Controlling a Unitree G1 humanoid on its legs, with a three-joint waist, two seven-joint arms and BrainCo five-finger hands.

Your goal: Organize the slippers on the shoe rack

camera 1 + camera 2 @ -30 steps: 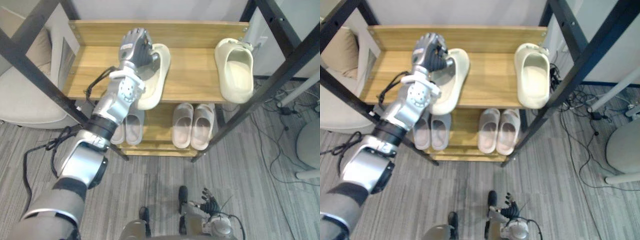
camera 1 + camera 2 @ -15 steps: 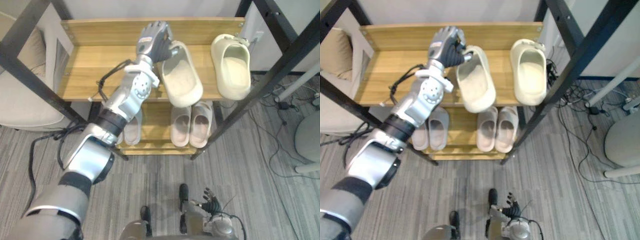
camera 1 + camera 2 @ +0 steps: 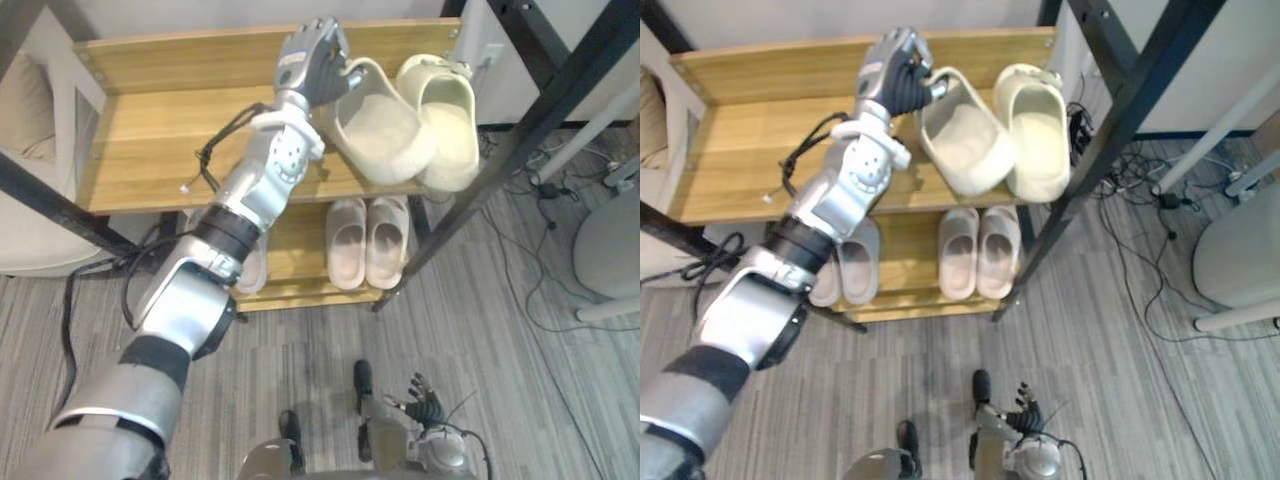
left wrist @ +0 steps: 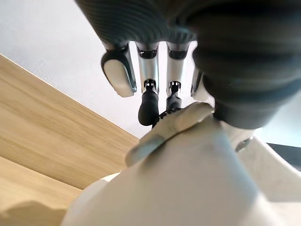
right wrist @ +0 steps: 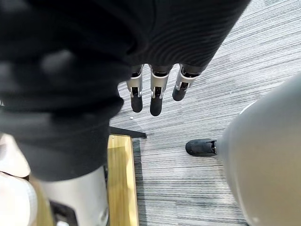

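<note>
While the left part of the light wooden top shelf [image 3: 140,130] of the black-framed shoe rack lies bare, the job looks partway through. The left hand [image 3: 315,62] reaches to the back edge near the shelf's middle, its fingers curled round the upper of a cream foam slipper [image 3: 385,125]. That slipper sits slantwise, its heel aimed toward the front right corner and pressing against, perhaps overlapping, the second cream foam slipper [image 3: 447,115]. This one lies roughly straight by the right edge, with its heel at or just over the front edge. What seems left is to square the held slipper up beside its mate and let go. On the lower shelf, a pale pair of slippers [image 3: 845,272] at the left is partly hidden behind the arm. A pale pink pair of slippers [image 3: 365,240] to its right already lies neatly side by side. The slanted black metal post [image 3: 500,150] at the front right corner crowds the cream pair, so there is little room to shift them further right. The right hand [image 3: 1025,412] hangs low over the grey carpet floor [image 3: 480,330], its fingers relaxed and holding nothing.
</note>
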